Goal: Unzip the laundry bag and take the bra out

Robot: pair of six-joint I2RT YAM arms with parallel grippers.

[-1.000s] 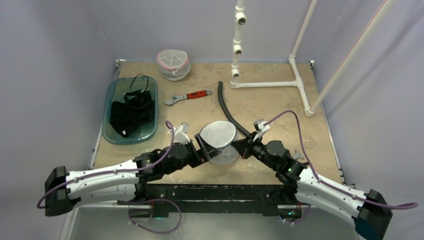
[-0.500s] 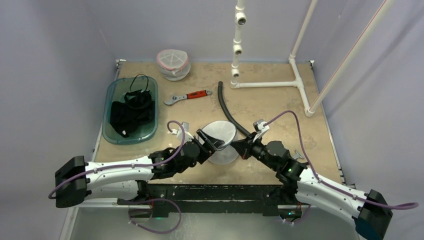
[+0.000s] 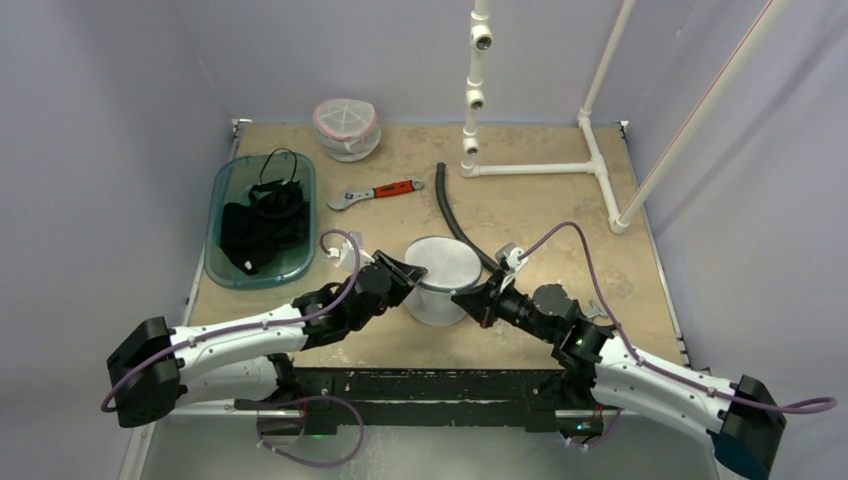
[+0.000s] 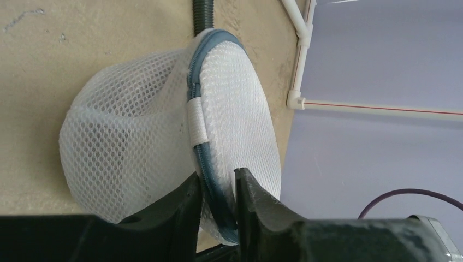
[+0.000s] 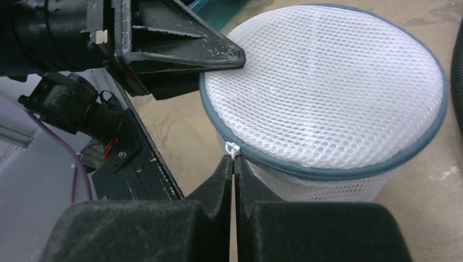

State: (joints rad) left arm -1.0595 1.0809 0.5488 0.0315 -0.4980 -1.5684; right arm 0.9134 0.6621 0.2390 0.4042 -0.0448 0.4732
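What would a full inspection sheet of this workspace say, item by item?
Surface: tan tabletop, lightly scuffed.
Job's things: white mesh laundry bag at centre front, zip looks closed; white zip pull on its near rim; bra not seen.
Clutter: teal tray holding black garments; second mesh bag; red-handled wrench; black hose.
Claws: left claw clamps the bag's rim; right claw shut, apparently pinching the zip pull.
Cables: purple cables loop along both arms.
Surroundings: white pipe frame at back right; plain walls.
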